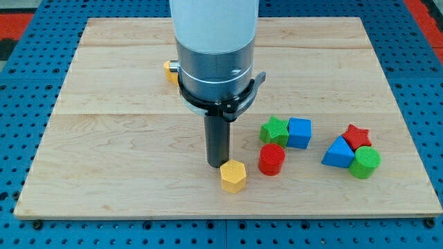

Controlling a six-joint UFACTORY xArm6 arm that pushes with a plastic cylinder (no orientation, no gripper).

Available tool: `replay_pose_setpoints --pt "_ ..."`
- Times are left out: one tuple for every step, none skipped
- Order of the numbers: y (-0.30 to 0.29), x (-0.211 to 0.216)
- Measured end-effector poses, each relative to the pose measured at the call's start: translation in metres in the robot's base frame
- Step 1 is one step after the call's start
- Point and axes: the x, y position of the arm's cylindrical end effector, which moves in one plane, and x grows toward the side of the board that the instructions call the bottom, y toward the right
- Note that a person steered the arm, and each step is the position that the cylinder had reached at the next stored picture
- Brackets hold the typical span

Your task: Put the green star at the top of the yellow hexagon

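Note:
The yellow hexagon (233,176) lies near the view's bottom, a little right of the middle. The green star (274,130) lies up and to the right of it, touching the blue cube (300,132) on its right and close to the red cylinder (272,159) below it. My tip (218,164) rests on the board just up and left of the yellow hexagon, touching or nearly touching it. The green star is well to the right of my tip.
A blue triangle (338,153), a red star (357,136) and a green cylinder (365,162) cluster at the view's right. A yellow block (169,70) is partly hidden behind the arm's body at upper middle. The wooden board (104,138) lies on a blue pegboard.

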Motion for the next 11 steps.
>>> replay_pose_setpoints --pt "-0.006 0.0" --pt "-0.024 0.009" --pt "-0.041 0.03" --pt "-0.042 0.056" --pt "-0.042 0.056" --pt "-0.036 0.056" --pt "-0.024 0.056" --pt "-0.012 0.056" --pt "0.0 0.056" --pt "0.014 0.056" --pt "0.032 0.054"
